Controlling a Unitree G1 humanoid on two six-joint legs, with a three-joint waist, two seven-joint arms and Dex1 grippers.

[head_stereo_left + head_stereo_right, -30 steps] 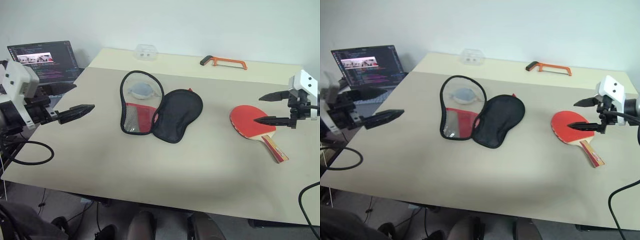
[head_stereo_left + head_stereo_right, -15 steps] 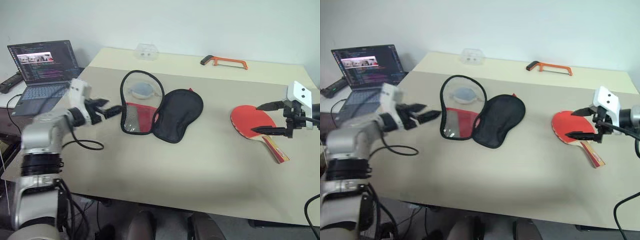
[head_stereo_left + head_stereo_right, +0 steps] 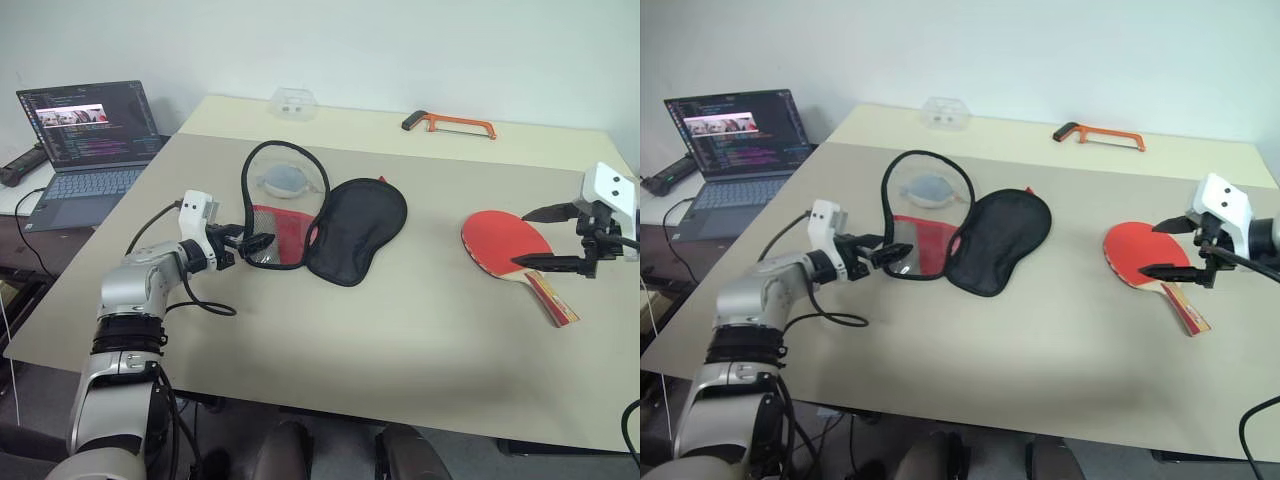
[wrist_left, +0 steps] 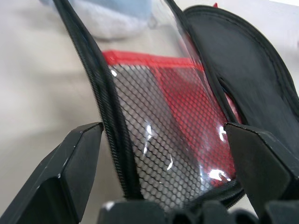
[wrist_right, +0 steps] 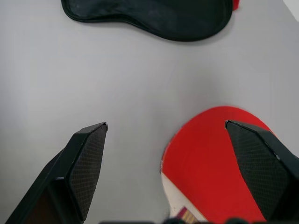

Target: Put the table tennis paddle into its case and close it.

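The left tool (image 4: 163,154) stands wide open around the case (image 4: 173,140) at its mesh-pocket end.

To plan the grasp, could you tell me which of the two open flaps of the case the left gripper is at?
The left gripper is at the red, mesh-pocketed flap, its open fingers astride the zipper rim; the plain black fabric flap lies beyond, untouched.

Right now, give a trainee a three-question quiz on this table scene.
1. True or false: the table tennis paddle is already inside the case.
2. Which gripper is at the case's mesh end: A) left gripper B) right gripper?
3. Fill in: the orange tool at the table's far edge is a ____.

Key: 1 false; 2 A; 3 hacksaw.
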